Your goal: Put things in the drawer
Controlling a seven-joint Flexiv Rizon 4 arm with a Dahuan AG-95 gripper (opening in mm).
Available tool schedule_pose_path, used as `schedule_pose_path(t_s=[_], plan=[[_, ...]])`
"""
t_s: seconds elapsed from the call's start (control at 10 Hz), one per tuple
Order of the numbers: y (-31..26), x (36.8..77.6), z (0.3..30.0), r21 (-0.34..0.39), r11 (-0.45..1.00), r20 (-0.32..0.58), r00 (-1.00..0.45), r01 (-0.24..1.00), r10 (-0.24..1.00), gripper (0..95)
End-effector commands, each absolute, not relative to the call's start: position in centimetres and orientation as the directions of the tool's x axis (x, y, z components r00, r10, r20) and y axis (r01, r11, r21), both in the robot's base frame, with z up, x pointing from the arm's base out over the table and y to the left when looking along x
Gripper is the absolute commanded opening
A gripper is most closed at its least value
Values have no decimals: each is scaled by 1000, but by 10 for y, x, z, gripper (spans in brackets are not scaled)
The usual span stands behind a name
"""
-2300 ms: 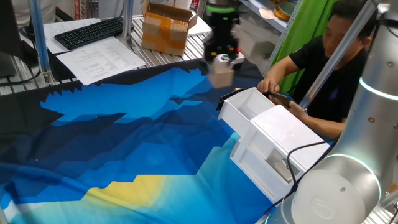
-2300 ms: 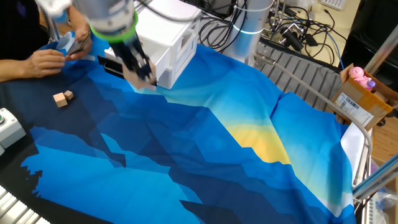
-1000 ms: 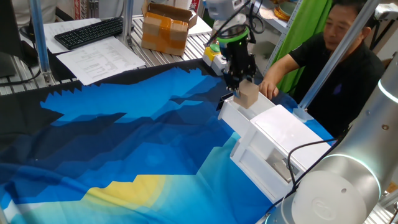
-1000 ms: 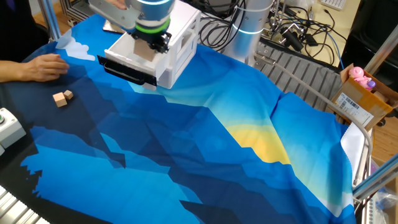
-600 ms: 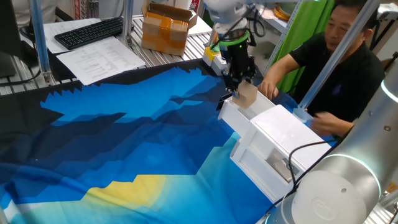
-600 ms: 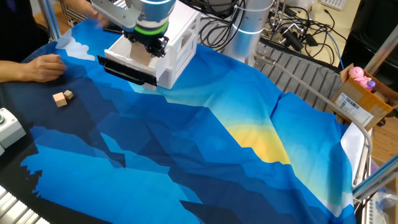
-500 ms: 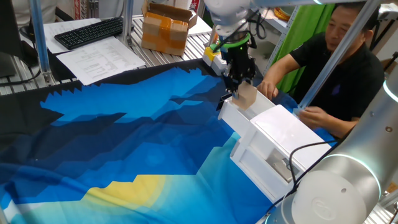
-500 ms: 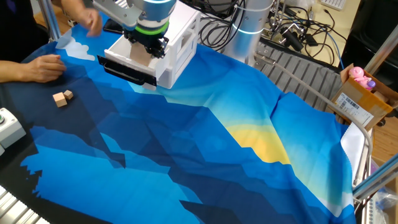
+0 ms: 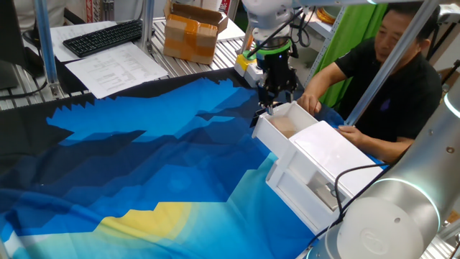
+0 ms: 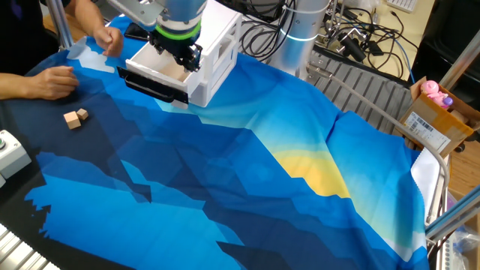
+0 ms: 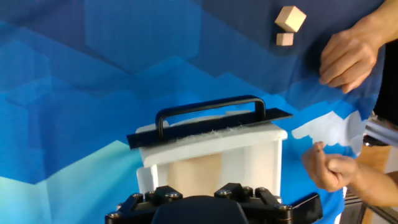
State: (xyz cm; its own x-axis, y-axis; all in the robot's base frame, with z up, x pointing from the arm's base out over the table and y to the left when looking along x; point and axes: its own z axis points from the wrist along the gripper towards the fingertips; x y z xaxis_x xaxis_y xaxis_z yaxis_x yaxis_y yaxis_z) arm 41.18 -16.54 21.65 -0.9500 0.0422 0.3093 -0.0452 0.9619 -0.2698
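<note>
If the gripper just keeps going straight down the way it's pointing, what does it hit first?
Most likely the wooden block lying in the open drawer. The gripper points down into the tray right above it, though how much gap is left is hard to judge.

Open drawer (image 9: 277,128) with the gripper (image 9: 276,100) directly above it; a wooden block (image 11: 196,173) takes up part of its floor, and the black handle (image 11: 210,111) bars the front edge. A person's hands (image 11: 346,51) lie close beside the drawer. Two small blocks (image 10: 76,118) sit close together on otherwise open blue cloth (image 10: 225,187).
</note>
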Motion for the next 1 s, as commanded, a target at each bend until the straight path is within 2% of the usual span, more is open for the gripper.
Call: schedule_pose_path(t_s=[0.1,0.2,0.3,0.5,1.0], plan=[[-164,415,219,-182,983,269,-962,-3,47,380],[-164,434,226,-140,990,265,-963,4,41,0],[-163,462,228,-120,993,272,-962,0,33,0],[-156,499,213,-129,992,254,-967,-18,15,0],[-153,520,162,-137,988,239,-970,-71,-37,0]])
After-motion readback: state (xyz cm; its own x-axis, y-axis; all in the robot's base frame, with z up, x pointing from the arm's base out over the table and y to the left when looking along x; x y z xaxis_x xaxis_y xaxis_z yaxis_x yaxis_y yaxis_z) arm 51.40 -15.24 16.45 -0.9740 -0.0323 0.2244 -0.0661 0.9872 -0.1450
